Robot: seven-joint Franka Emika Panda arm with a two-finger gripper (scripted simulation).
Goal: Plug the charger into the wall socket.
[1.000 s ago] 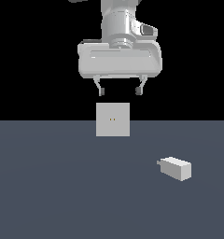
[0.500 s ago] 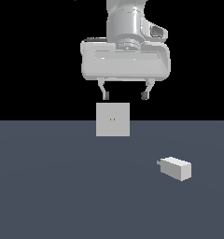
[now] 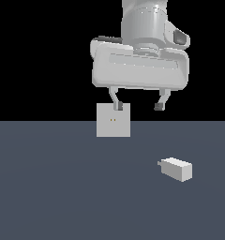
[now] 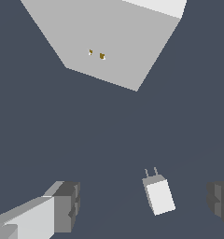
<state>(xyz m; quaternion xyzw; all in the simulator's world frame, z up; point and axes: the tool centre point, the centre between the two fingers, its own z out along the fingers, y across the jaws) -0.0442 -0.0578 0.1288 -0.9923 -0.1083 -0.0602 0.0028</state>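
At upper centre of the exterior view, the end effector is held above the worktop, fingers spread wide and empty. Lower right, the charger is laid flat, prongs turned toward the wall socket, which is stood upright at centre, well apart.

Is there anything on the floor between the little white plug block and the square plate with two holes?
Nothing: both views show only bare dark floor between the small white charger block and the flat grey socket plate.
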